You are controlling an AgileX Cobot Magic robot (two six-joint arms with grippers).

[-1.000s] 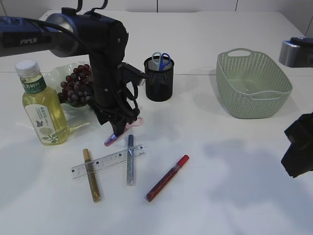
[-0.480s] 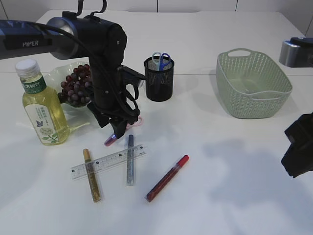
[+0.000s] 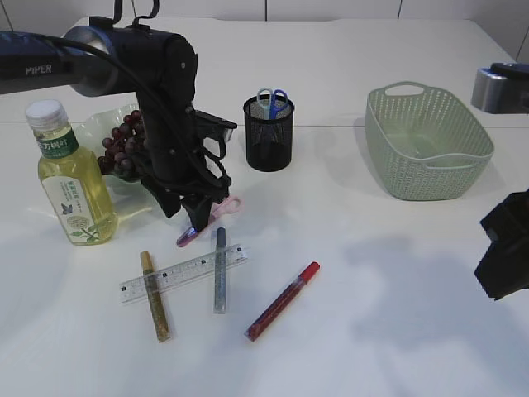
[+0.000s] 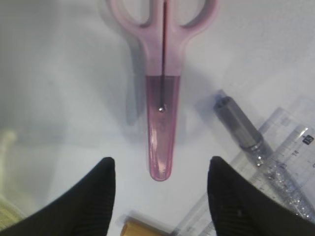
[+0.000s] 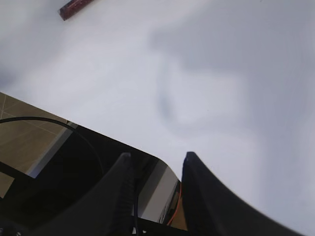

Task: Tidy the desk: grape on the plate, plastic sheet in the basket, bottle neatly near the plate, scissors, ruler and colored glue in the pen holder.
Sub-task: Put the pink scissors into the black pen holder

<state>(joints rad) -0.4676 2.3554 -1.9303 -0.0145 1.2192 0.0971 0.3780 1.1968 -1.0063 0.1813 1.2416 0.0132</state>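
Observation:
Pink scissors [image 3: 208,220] lie flat on the table, blades in a clear pink sheath [image 4: 162,132]. My left gripper [image 4: 160,164] hangs open just above the sheath's tip, holding nothing. A clear ruler [image 3: 183,271] lies in front of it, with gold [image 3: 154,296], silver [image 3: 220,269] and red [image 3: 283,300] glue pens across or beside it. The grape bunch [image 3: 128,145] rests on the plate [image 3: 92,124], and the bottle [image 3: 70,178] stands left of it. My right gripper [image 5: 157,157] is open and empty at the table's right edge. The plastic sheet is out of view.
A black mesh pen holder [image 3: 269,136] with blue scissors [image 3: 271,99] in it stands behind the left arm. The green basket [image 3: 428,141] sits at the back right. The table's near edge [image 5: 113,140] lies under the right gripper.
The left arm has turned a little above the pink scissors. The scissors, the pens and the right arm have not moved.

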